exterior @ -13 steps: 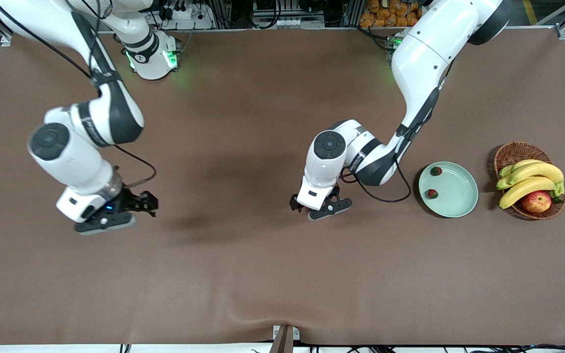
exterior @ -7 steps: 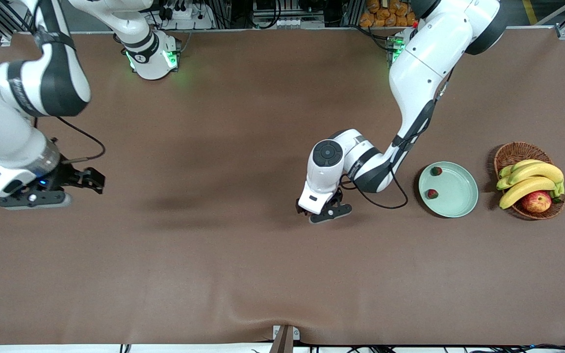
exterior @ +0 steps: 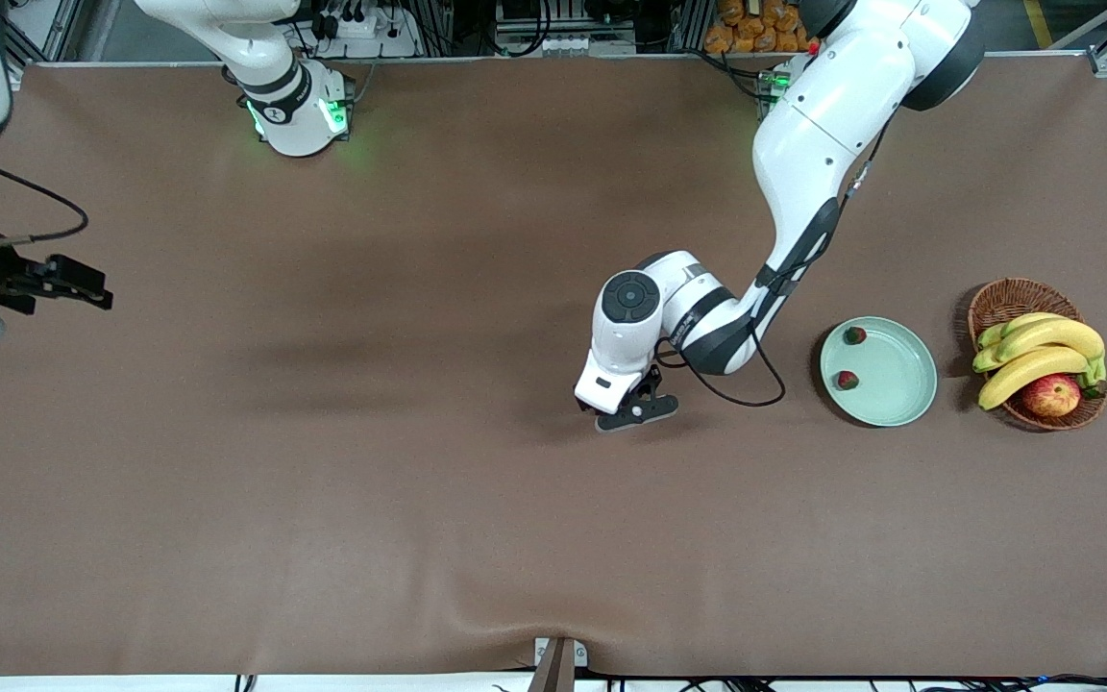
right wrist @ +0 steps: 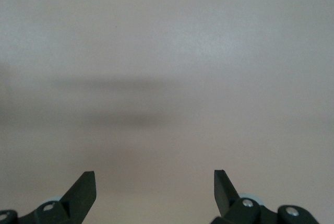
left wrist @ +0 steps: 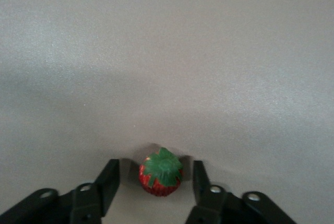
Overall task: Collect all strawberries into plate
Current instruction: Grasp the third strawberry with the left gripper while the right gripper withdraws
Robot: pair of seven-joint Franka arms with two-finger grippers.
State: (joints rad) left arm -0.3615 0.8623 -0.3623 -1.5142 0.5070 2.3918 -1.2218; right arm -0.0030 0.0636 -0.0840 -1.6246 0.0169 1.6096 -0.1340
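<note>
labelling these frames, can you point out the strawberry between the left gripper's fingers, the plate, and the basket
strawberry [left wrist: 160, 176], left wrist view, on its green cap and red body.
plate [exterior: 899, 378], front view, on its bare mint-green floor.
basket [exterior: 1005, 298], front view, on its bare wicker wall.

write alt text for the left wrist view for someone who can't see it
A small red strawberry with a green cap sits on the brown table between the two black fingers of the left gripper, with a narrow gap showing on each side of the berry. Nothing else is in the view.
</note>
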